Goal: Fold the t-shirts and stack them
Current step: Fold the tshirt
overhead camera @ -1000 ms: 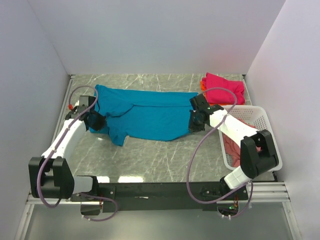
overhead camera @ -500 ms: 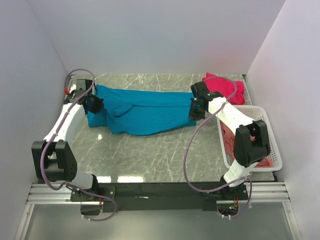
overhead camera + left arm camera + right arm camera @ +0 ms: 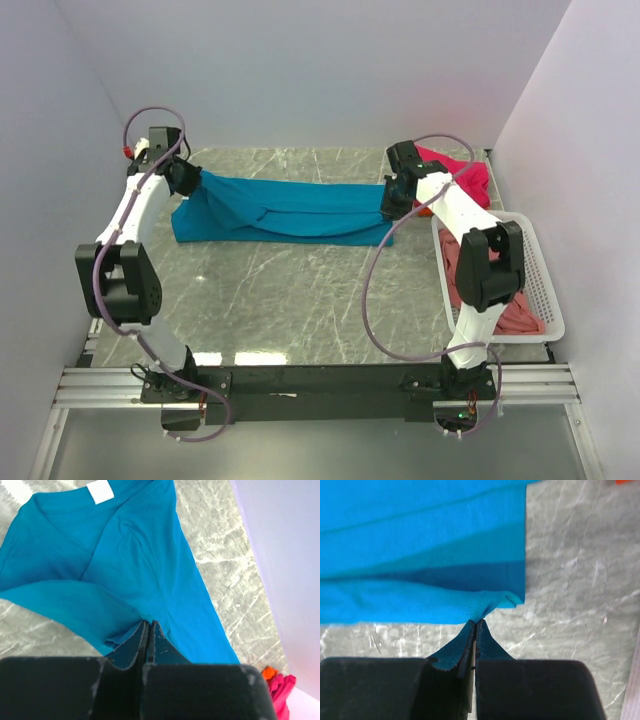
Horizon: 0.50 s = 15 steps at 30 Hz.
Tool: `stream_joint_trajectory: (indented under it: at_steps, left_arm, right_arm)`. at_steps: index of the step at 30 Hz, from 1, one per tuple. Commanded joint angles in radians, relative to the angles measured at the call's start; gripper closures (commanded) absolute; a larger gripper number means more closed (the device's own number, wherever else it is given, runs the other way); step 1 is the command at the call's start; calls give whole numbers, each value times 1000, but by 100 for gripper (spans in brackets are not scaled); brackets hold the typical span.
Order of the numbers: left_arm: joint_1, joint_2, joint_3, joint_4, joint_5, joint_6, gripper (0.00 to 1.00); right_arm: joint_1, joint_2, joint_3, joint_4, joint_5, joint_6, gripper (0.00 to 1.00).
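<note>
Teal-blue cotton short-sleeved t-shirt (image 3: 290, 208), doubled lengthwise into a long band. It lies across the far part of the grey marbled worktop (image 3: 300, 290), long axis running left–right. In the left wrist view the white neck label (image 3: 102, 491) sits at the top edge of frame, far from the pinch point.

Left tool (image 3: 185, 180) is at the band's left end. Its jaws are closed to a slit w/ a fold of teal cloth nipped between them (left tool (image 3: 148, 625)). Right tool (image 3: 392, 200) is at the right end, likewise fully closed, on the hem corner (right tool (image 3: 475, 622)). The shirt thus spans directly between the two tools. Each arm has its own end and neither is nearer the middle.

Judgement: the lengthwise fold is in progress. The next move probably needs both tools travelling together, perpendicular to the long axis, so the band does not skew or sag.

Beyond the right end, at the far right corner: magenta-pink t-shirt (image 3: 462, 176) w/ orange t-shirt (image 3: 270, 671) beside it. Dusty salmon-pink t-shirt (image 3: 517, 316) is in the white plastic lattice basket (image 3: 545, 300) at the worktop's right edge.
</note>
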State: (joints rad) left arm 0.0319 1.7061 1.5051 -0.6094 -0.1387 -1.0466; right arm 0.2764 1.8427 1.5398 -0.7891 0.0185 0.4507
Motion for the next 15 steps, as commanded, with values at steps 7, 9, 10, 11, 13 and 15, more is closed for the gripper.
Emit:
stream_joint_trajectory:
  at_steps: [7,9,10,11,13,15]
  left_arm:
    - [5,185,205,22,7,63,99]
    - [5,223,260,7,-7,66,99]
    - [5,269,282,-1,-9,68,99]
    - [6,292,306,-9,-4,71,99]
    - [6,361,372,-10,14,80,99]
    - [6,407,414,14,22,94,96]
  right_arm:
    - [-58,157,183,-27,-41,-21,100]
    - [-74,185,218,-32,-49,-18,100]
    - [-80,213,232,-39,-49,-14,100]
    - [-88,225,246,-41,-49,-14,100]
    - [-95,262,282,-32,-55,-18,95]
    - [-112,288,331,-26,-61,-27,89]
